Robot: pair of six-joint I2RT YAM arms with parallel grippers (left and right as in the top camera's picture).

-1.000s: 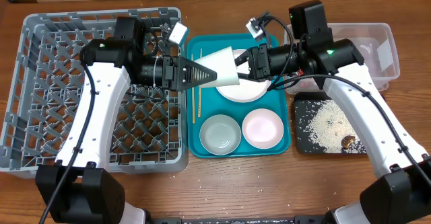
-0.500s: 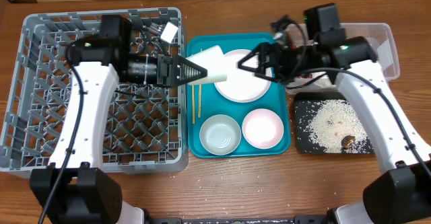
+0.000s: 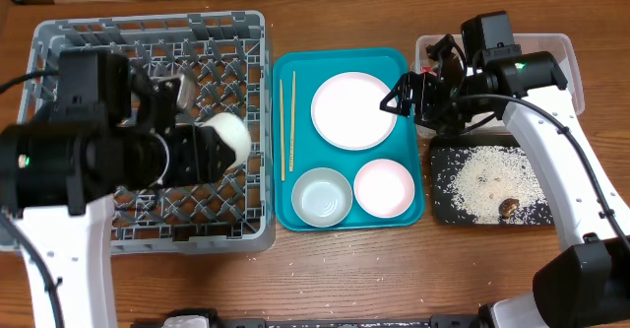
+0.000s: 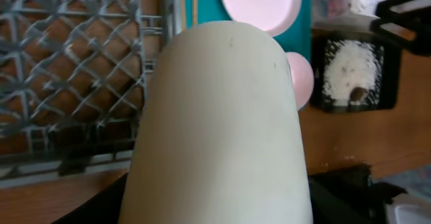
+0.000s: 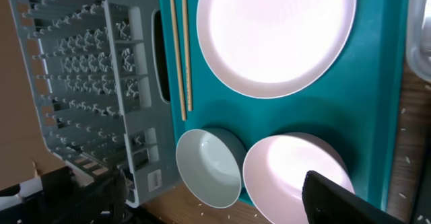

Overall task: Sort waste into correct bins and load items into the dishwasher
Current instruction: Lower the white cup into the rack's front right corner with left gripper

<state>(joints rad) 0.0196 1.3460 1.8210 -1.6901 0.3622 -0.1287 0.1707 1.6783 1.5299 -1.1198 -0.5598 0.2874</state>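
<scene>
Brown wooden counter [image 3: 325, 259] runs under everything. At its 9 o'clock end sits the grey dish rack [image 3: 59, 42]. My left hand [image 3: 202, 154] is over it, closed on the white cup [image 3: 226, 136], which hangs above the lattice toward the rack's 3 o'clock side.

The cup fills my left wrist view [image 4: 222, 116]: smooth, glossy, stiff and, I judge, light but breakable, so it could slip if I squeeze lazily. Gripping across the side wall near the wider end looks safest. Its long axis tilts steeply downward, running from my wrist out toward 3 o'clock. The far end looks rounded and closed, but I cannot tell for sure where the mouth faces.

Next comes the teal tray [image 3: 303, 205]. The chopsticks [image 3: 286, 126] lie along its 9 o'clock edge, pointing 12 to 6. The plate [image 3: 351, 109] is at 12 o'clock, with the greenish bowl [image 3: 322, 195] and pink bowl [image 3: 384, 187] at 6.

My right hand [image 3: 402, 97] hovers empty with its jaws wide, just off the plate's 3 o'clock rim. Past it are the black tray [image 3: 443, 210], holding rice, and the clear tub [image 3: 561, 72].
</scene>
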